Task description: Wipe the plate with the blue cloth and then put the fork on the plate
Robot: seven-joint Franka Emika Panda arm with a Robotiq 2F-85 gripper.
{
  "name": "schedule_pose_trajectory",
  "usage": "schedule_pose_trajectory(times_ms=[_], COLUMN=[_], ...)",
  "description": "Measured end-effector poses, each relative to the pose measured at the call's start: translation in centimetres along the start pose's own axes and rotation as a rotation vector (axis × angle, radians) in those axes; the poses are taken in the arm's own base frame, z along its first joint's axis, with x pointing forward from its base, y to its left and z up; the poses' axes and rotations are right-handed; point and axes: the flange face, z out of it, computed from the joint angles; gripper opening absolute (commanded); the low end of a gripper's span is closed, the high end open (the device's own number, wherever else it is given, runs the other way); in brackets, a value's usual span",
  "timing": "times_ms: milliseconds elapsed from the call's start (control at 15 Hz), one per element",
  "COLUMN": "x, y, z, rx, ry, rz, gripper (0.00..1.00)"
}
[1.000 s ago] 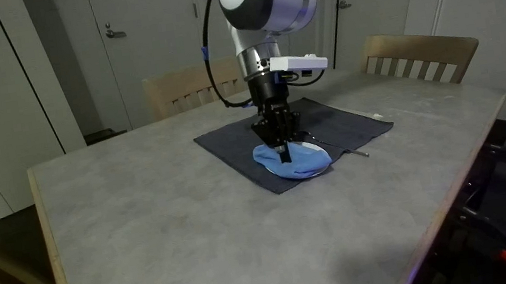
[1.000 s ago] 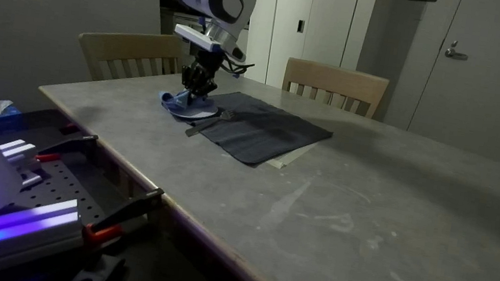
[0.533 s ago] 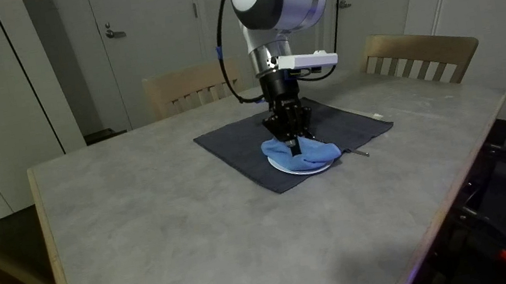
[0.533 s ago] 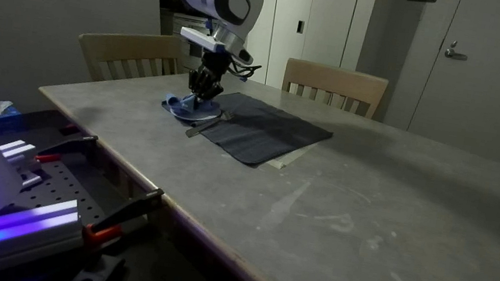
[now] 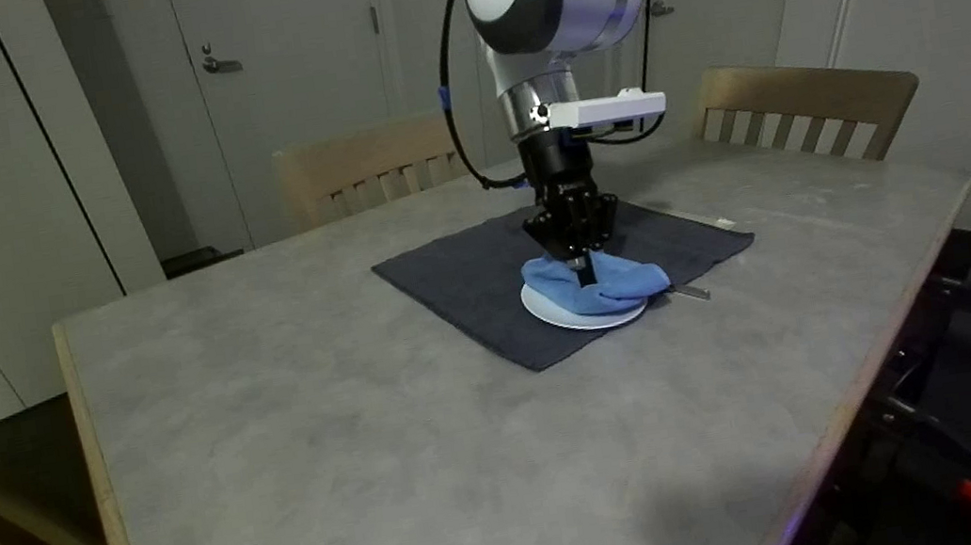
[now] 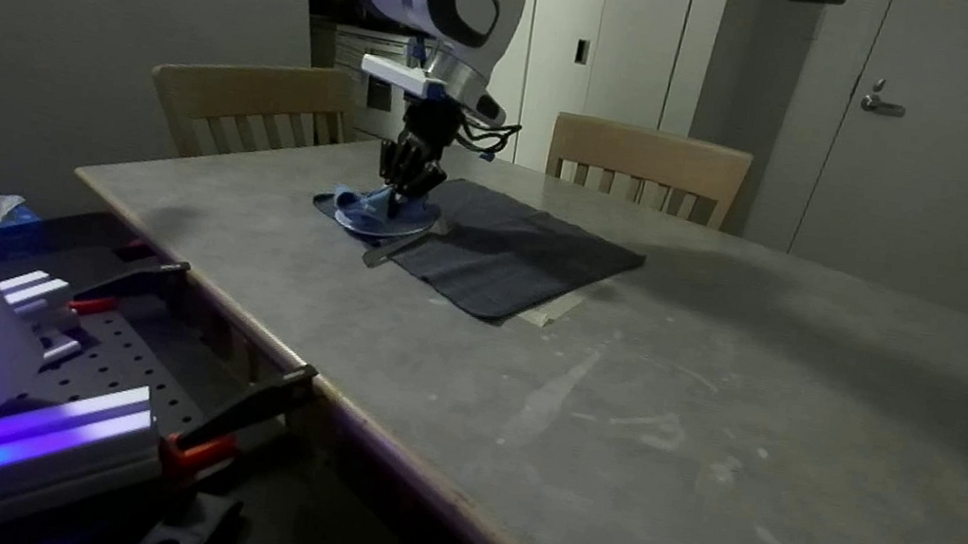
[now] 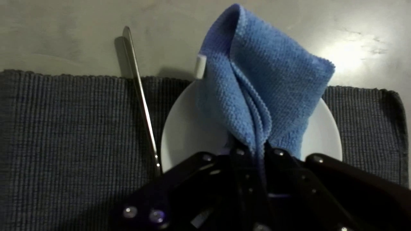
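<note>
My gripper [image 7: 257,154] is shut on the blue cloth [image 7: 276,70], pinching a fold of it over the plate; the gripper also shows in both exterior views [image 5: 583,273] [image 6: 399,200]. The cloth lies bunched on the white plate [image 7: 186,128] and hangs past its edge in the wrist view. In an exterior view the plate's bare rim [image 5: 558,313] shows at the near left of the cloth. The fork [image 7: 138,83] lies beside the plate, its handle past the placemat's edge; the gripper hides its other end. Its handle also shows in both exterior views [image 5: 691,292] [image 6: 391,249].
The dark grey placemat [image 6: 524,259] lies under the plate and part of the fork, on the grey table [image 5: 327,428]. Wooden chairs [image 5: 803,99] stand along the table's sides. Clamps [image 6: 243,409] grip the table edge near the robot base.
The gripper has dragged the cloth across the plate towards the fork side, baring the plate's opposite rim. The plate has slid slightly the same way and now hides more of the fork.
</note>
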Motion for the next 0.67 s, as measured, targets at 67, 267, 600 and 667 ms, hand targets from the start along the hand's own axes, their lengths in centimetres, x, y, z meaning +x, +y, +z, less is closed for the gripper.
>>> schedule_pose_trajectory(times_ms=[67, 267, 600, 667], x=[0.0, -0.4, -0.7, -0.7], y=[0.2, 1.3, 1.1, 0.6], z=[0.0, -0.2, -0.2, -0.1], rx=[-0.008, -0.039, -0.064, -0.068], ry=[0.001, 0.003, 0.004, 0.005], rz=[0.010, 0.040, 0.034, 0.023], gripper=[0.02, 0.02, 0.02, 0.02])
